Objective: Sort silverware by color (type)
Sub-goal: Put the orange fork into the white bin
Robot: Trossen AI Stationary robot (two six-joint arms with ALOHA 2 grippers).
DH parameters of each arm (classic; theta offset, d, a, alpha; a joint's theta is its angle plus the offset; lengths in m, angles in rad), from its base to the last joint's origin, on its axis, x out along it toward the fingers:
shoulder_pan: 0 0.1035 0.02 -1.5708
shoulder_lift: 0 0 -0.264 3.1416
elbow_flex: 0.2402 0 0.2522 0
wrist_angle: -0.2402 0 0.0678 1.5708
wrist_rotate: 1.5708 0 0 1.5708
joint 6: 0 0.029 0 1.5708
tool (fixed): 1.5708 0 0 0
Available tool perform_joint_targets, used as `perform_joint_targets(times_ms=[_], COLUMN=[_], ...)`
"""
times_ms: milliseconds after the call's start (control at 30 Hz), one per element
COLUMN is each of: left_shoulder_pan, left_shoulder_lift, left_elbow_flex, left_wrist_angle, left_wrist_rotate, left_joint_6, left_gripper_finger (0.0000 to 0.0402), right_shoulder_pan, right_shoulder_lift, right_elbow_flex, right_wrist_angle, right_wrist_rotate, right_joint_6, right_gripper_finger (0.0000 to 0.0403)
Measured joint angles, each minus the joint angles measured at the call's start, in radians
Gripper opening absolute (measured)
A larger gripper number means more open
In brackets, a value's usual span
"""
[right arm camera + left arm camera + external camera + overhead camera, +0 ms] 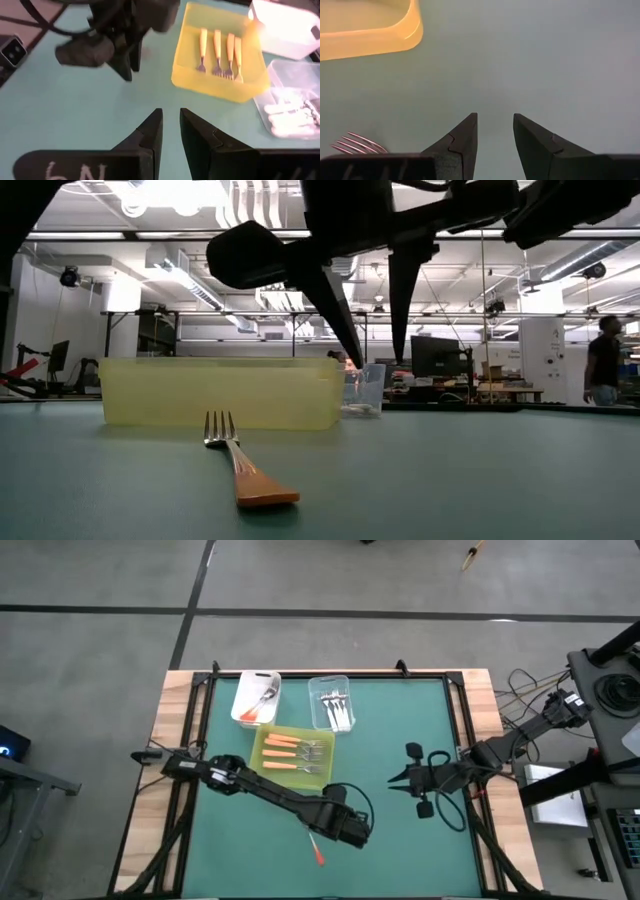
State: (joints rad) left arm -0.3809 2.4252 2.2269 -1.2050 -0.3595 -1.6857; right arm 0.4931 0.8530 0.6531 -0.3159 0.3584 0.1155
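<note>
One orange-handled fork [243, 465] lies loose on the green mat [400, 740], on the near side of the yellow-green tray [262, 745], where four orange-handled forks [220, 50] already lie side by side; white-handled pieces fill the clear tub [330, 705] and another utensil sits in the white tub [255, 697]; the left gripper [495, 130] hangs above the mat close by the loose fork, its fingers parted with nothing between them — only the tines show at the edge of its wrist view; the right gripper [170, 125] waits over the right half of the mat, jaws a little apart and empty; the step in hand looks like picking up this last fork for the tray; to do it well the left gripper should centre over the handle rather than the tines, turn so the fingers straddle the handle crosswise, and come down until the tips nearly touch the mat before closing — the fork lies flat and thin, so a high or skewed pinch would likely slide off
</note>
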Motion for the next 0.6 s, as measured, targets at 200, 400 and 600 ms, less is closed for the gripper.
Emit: perform_joint_targets(times_ms=[200,400,600], left_shoulder_pan=[-0.015,-0.065,-0.107], left_shoulder_lift=[0.0,0.0,0.0], left_elbow_flex=[-0.002,0.019,-0.005], left_wrist_angle=[-0.008,-0.072,-0.207], left_wrist_rotate=[0.027,0.106,0.11], left_joint_6=[0.0,-0.039,-0.17], left_gripper_finger=[0.0107,0.0107,0.0107], right_shoulder_pan=[0.0,0.0,0.0], right_shoulder_lift=[0.0,-0.001,-0.001], right_elbow_flex=[-0.004,-0.006,-0.006], right_wrist_angle=[-0.1,-0.099,-0.099], right_wrist_rotate=[0.0,0.0,0.0], right_joint_6=[0.055,0.059,0.06], right_gripper_finger=[0.0056,0.0056,0.0056])
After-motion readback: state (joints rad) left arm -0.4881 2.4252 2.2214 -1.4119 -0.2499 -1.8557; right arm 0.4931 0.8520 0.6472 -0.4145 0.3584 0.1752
